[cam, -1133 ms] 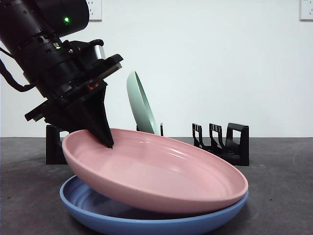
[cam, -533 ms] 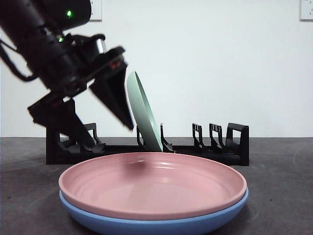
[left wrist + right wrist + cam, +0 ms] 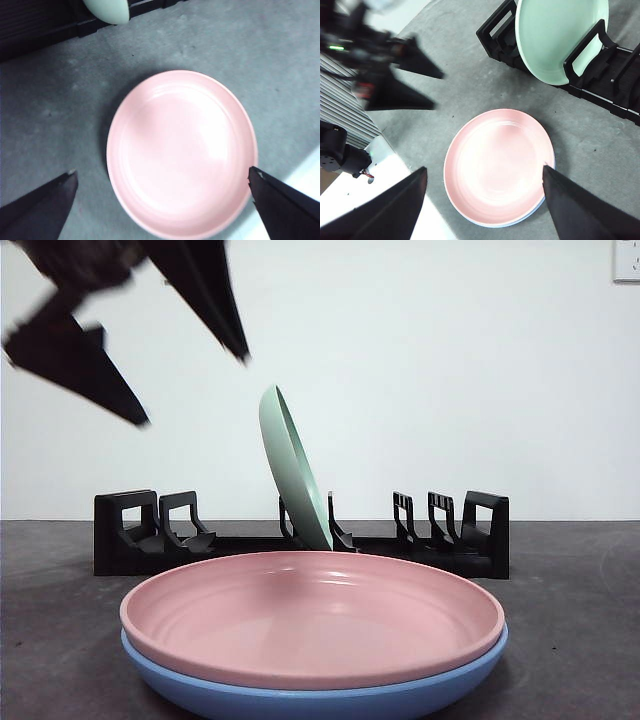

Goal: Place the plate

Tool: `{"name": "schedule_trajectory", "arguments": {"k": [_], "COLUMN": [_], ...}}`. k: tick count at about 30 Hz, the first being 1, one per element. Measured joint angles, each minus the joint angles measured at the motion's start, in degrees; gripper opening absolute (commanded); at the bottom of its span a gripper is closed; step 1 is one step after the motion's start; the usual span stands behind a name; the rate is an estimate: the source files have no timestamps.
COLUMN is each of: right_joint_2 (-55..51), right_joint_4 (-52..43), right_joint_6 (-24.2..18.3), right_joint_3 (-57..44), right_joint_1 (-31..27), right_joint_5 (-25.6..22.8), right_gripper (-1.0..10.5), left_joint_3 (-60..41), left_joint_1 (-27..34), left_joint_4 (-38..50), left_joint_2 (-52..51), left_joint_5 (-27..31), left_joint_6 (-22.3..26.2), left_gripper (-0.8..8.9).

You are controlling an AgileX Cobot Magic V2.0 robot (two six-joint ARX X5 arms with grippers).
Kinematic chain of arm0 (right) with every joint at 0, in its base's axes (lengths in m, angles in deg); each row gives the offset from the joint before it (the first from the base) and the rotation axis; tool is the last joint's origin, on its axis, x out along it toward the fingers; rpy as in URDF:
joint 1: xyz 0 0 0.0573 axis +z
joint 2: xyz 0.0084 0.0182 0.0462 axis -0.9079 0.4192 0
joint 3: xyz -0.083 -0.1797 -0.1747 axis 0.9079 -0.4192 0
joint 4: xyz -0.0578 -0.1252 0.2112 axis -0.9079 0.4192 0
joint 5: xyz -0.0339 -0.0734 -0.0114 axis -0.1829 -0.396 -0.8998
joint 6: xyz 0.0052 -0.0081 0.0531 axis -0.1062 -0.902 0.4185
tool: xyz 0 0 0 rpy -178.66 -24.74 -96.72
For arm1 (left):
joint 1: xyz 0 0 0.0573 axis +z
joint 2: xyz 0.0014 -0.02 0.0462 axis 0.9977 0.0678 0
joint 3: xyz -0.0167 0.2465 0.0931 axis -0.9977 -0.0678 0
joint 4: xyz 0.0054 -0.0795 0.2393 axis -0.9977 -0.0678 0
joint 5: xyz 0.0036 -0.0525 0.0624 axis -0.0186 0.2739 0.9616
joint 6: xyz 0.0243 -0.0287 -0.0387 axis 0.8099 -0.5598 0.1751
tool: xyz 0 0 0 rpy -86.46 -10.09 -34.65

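A pink plate point(image 3: 310, 615) point(image 3: 182, 150) point(image 3: 497, 160) lies flat, nested in a blue plate point(image 3: 300, 695) at the table's front. My left gripper point(image 3: 195, 390) point(image 3: 161, 171) point(image 3: 438, 91) hangs open high above the plate's left side, holding nothing and touching nothing. The right gripper point(image 3: 484, 168) is also open and empty, looking down on the stack from well above. A pale green plate point(image 3: 292, 470) point(image 3: 560, 35) stands tilted in a slot of the black rack point(image 3: 450, 540) behind the stack.
The black dish rack point(image 3: 620, 75) runs across the back of the dark grey table, with several free slots on both sides of the green plate point(image 3: 107, 7). A white wall rises behind it.
The left gripper let go of the pink plate's left rim, and the plate dropped flat onto the blue one. The gripper then rose up and to the left, jaws apart.
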Motion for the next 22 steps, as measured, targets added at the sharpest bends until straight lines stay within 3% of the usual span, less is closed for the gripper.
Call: {"name": "schedule_trajectory", "arguments": {"k": [11, 22], "right_joint_2": [0.0, 2.45], "right_joint_4": [-0.04, -7.21], "right_joint_6": [0.2, 4.39], "right_joint_3": [0.0, 0.0], "right_joint_1": [0.0, 3.34], "right_joint_5": [0.04, 0.2], "right_gripper": [3.6, 3.6], "left_joint_3": [0.04, 0.04], "left_joint_1": [0.0, 0.0], "left_joint_4": [-8.83, -11.87], "left_joint_2": [-20.13, -34.07], "left_joint_5": [0.0, 1.29], "left_joint_6": [2.73, 4.39], "left_gripper": [5.98, 5.81]}}
